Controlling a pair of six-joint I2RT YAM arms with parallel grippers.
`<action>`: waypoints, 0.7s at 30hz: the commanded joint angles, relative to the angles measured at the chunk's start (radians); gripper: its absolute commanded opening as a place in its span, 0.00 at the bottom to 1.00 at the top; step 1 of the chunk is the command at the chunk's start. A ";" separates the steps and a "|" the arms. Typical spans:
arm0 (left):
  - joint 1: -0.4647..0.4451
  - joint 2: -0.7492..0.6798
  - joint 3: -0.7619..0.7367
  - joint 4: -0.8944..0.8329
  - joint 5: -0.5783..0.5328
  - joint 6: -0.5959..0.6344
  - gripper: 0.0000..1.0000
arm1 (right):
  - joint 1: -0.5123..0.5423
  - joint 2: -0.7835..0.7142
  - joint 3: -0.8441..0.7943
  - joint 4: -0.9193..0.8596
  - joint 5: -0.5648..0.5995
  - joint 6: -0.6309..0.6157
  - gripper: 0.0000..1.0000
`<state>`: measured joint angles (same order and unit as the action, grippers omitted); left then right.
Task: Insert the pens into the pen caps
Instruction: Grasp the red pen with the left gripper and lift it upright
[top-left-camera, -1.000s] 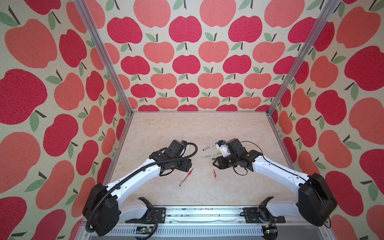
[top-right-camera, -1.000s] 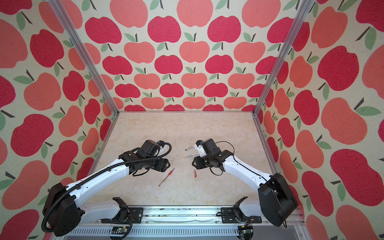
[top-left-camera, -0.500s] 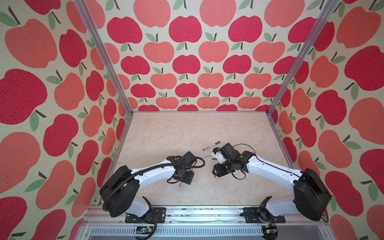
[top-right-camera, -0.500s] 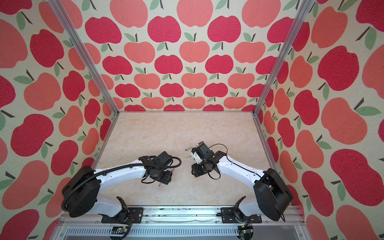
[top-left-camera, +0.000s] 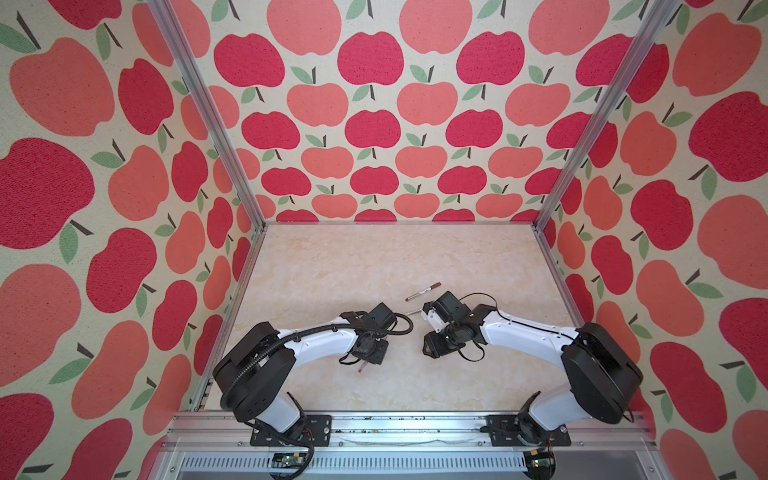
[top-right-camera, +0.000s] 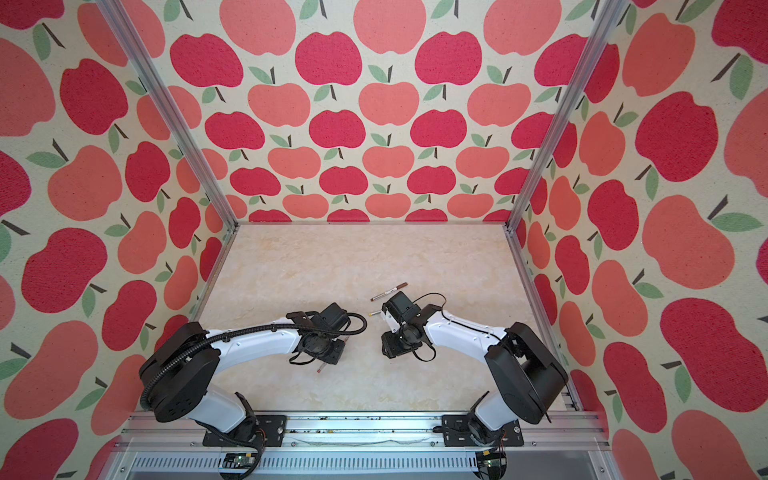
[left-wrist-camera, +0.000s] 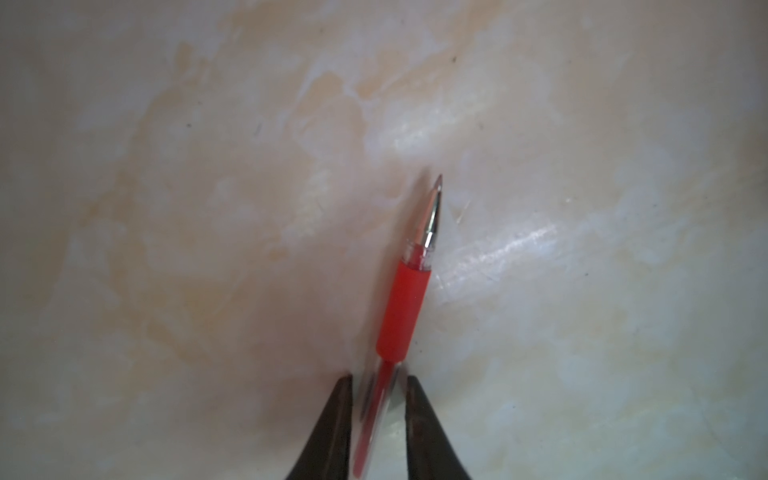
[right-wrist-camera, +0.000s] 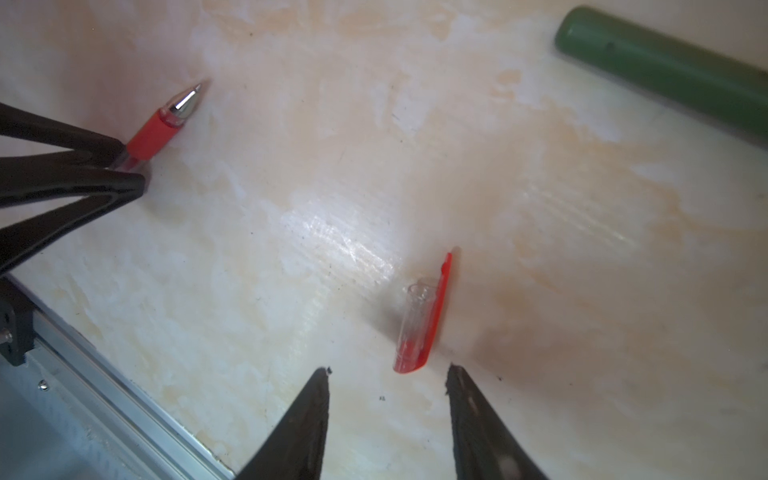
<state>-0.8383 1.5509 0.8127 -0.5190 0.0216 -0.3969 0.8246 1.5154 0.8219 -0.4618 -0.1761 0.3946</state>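
Note:
The clear red pen (left-wrist-camera: 402, 307) lies on the marble table, metal tip bare, and my left gripper (left-wrist-camera: 379, 378) is shut on its clear barrel. The right wrist view shows the same hold, the left gripper (right-wrist-camera: 131, 164) pinching the red pen (right-wrist-camera: 153, 131). The red cap with a clip (right-wrist-camera: 419, 324) lies just beyond the fingertips of my open right gripper (right-wrist-camera: 388, 370), untouched. Part of a dark green pen (right-wrist-camera: 665, 70) lies further off. In both top views a silver pen with a brown end (top-left-camera: 423, 291) (top-right-camera: 388, 291) lies behind the right gripper (top-left-camera: 434, 349) (top-right-camera: 390, 351).
Another slim pen's end (top-left-camera: 413, 312) pokes out beside the right wrist. The red pen's rear end (top-left-camera: 362, 368) shows under the left gripper (top-left-camera: 370, 357). An aluminium rail (right-wrist-camera: 124, 399) runs along the table's front edge. Apple-patterned walls enclose three sides.
My left arm swung in and dropped over the red pen, and its jaws closed on the barrel. My right gripper lowered toward the red cap and opened slightly.

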 joint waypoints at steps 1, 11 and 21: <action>-0.003 0.047 -0.012 0.013 0.005 0.008 0.14 | 0.004 0.016 -0.007 0.015 0.000 0.021 0.49; 0.005 0.017 -0.022 0.015 -0.003 0.011 0.03 | 0.004 0.067 0.019 -0.013 0.077 0.014 0.54; 0.041 -0.068 -0.043 0.058 0.045 0.030 0.02 | 0.004 0.100 0.041 -0.032 0.147 -0.043 0.55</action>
<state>-0.8124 1.5211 0.7876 -0.4831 0.0422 -0.3901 0.8246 1.5898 0.8536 -0.4469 -0.0742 0.3855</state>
